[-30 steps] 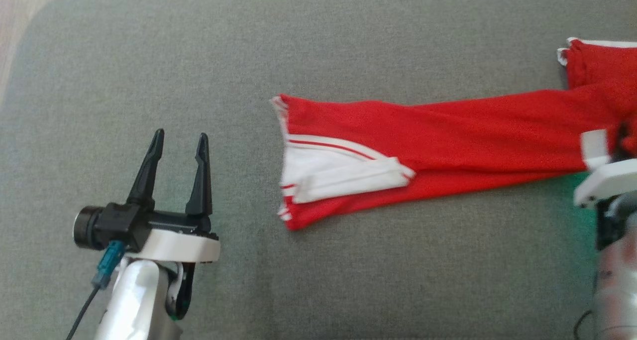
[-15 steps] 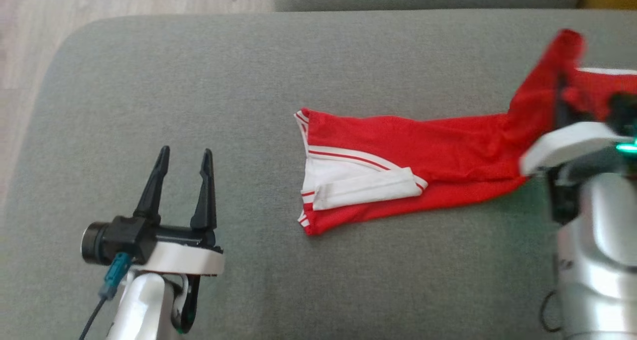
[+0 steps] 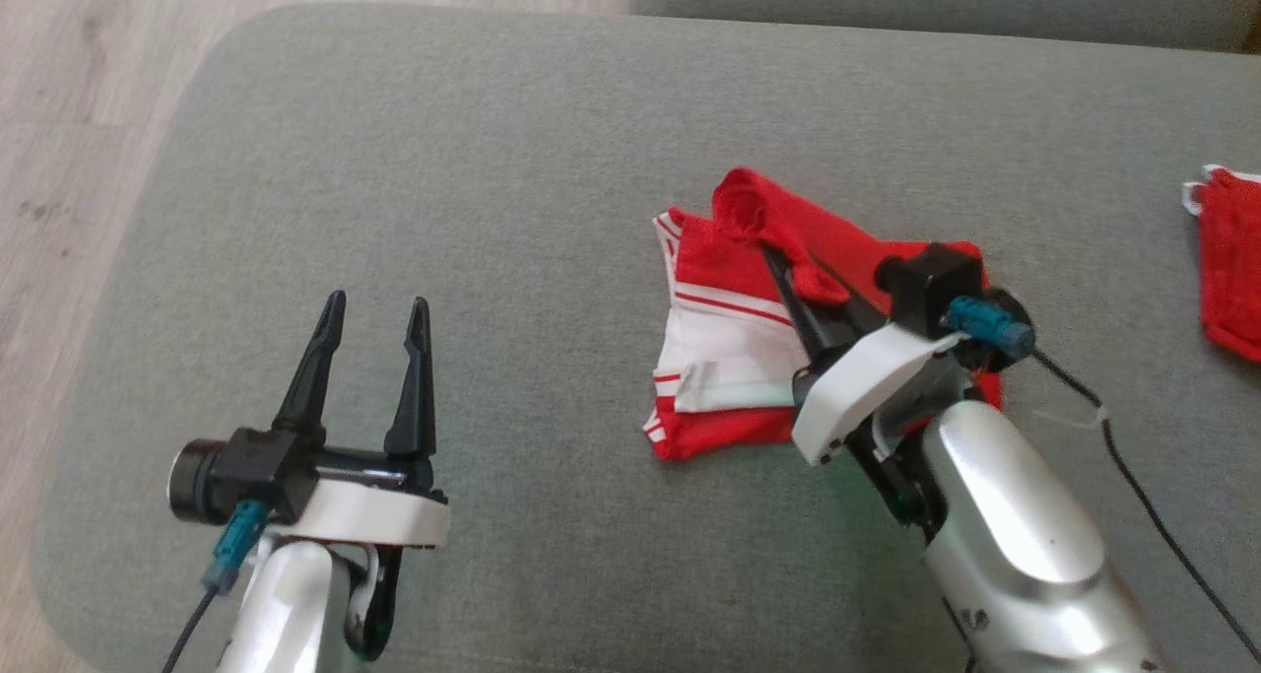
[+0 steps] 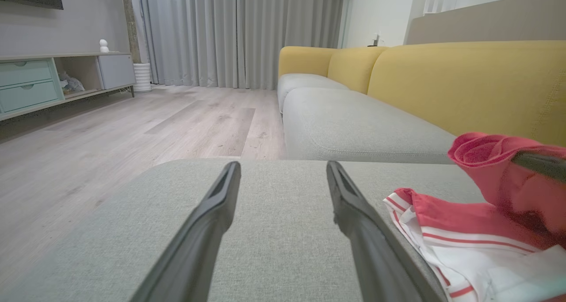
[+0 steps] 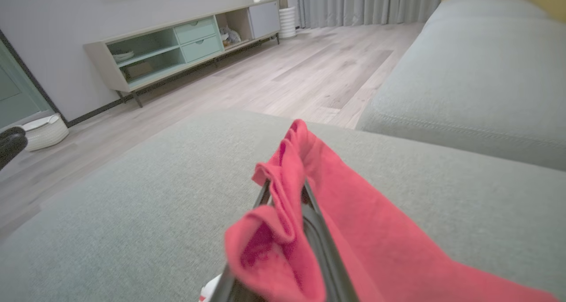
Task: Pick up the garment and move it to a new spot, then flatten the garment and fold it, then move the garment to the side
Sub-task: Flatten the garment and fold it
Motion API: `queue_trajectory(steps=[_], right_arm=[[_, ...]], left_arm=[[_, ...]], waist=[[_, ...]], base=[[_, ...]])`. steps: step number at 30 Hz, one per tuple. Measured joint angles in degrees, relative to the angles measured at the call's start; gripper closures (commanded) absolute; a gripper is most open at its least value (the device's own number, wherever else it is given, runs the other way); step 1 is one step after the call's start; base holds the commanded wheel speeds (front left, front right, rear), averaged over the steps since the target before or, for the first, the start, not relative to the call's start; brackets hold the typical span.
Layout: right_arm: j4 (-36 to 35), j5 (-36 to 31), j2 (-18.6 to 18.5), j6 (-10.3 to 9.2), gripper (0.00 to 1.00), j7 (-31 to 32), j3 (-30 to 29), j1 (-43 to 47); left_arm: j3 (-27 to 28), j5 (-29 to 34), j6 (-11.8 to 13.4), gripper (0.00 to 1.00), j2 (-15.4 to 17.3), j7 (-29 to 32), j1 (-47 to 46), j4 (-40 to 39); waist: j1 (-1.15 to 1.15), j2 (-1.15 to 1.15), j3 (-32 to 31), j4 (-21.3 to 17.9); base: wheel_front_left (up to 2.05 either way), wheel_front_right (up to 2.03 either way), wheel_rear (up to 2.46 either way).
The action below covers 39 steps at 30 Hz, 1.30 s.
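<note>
Since half a second before, the right gripper had swung across from the right side of the head view toward the middle. It had brought one end of the red garment with white striped trim back over the other, so a strip that had lain stretched out now sat doubled up; the camera had shifted as well. That gripper's two dark fingers were clamped on a bunched fold of red cloth, which the right wrist view showed draped over both tips and trailing off to the lower right. The held end hung above the garment's striped end, which lay flat on the grey fabric cushion. The garment's long axis ran left to right across the head view, so lowering the fold probably meant aligning it with that striped edge. The right arm was plainly the nearer. The left gripper waited spread and empty, well apart to the garment's left. A second red piece lay at the far right.
</note>
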Motion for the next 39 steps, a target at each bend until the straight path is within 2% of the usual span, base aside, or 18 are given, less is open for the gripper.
queue_trajectory(steps=[11, 12, 13, 17, 20, 25, 26, 30, 34, 39], right_arm=[[9.42, 3.03, -0.13, 0.00, 1.00, -4.53, 4.13, -1.02], [10.24, 3.05, -0.16, 0.00, 0.88, -4.61, 5.06, -1.20], [10.71, 3.82, -0.24, 0.00, 0.00, -4.83, 6.26, -1.26], [11.18, 6.66, -0.37, 0.00, 0.00, -7.15, 12.16, -1.61], [11.70, 7.12, -0.19, 0.00, 0.00, -10.22, 11.10, -2.46], [13.32, 4.78, -0.21, 0.00, 0.00, -14.13, 3.13, -3.32], [13.32, 4.78, -0.21, 0.00, 0.00, -14.13, 3.13, -3.32], [12.48, -2.32, -0.23, 0.00, 0.00, -15.30, -6.65, -2.55], [7.24, -8.70, -0.22, 0.00, 0.00, -15.64, -14.82, 1.83], [-0.59, -12.17, -0.07, 0.00, 0.00, -15.78, -21.28, 10.67]], left_arm=[[-0.14, -0.01, -0.51, 0.00, -0.21, 0.00, -0.57, 0.41], [-0.14, -0.01, -0.52, 0.00, -0.21, 0.00, -0.73, 0.56], [-0.13, 0.00, -0.54, 0.00, -0.22, 0.00, -0.98, 0.76], [-0.11, 0.00, -0.75, 0.00, -0.26, 0.00, -1.16, 1.57], [-0.05, 0.00, -0.76, 0.00, -0.27, 0.00, -1.13, 1.82], [0.09, 0.10, -0.93, 0.00, -0.29, 0.00, -0.93, 1.78], [0.09, 0.10, -0.93, 0.00, -0.29, 0.00, -0.93, 1.78], [0.30, 0.52, -0.92, 0.00, -0.29, 0.00, -0.24, 1.41], [0.36, 0.51, -0.91, 0.00, -0.30, 0.00, 1.79, 1.27], [0.59, 0.51, -0.35, 0.00, -0.31, 0.00, 3.24, 1.09]], waist=[[0.00, 0.00, 2.06, 2.94], [0.01, 0.00, 2.17, 3.02], [0.01, 0.00, 2.22, 3.05], [0.01, 0.00, 1.88, 2.51], [0.00, 0.00, 1.10, 1.69], [0.00, 0.00, -0.55, -0.35], [0.00, 0.00, -0.55, -0.35], [0.00, 0.00, -1.85, -2.39], [0.00, 0.00, -2.98, -4.32], [0.00, 0.00, -3.79, -6.20]], base=[[0.00, 0.00, 0.00], [0.00, 0.00, 0.00], [0.00, 0.00, 0.00], [0.00, 0.00, 0.00], [0.00, 0.00, 0.00], [0.00, 0.00, 0.00], [0.00, 0.00, 0.00], [0.00, 0.00, 0.00], [0.00, 0.00, 0.00], [0.00, 0.00, 0.00]])
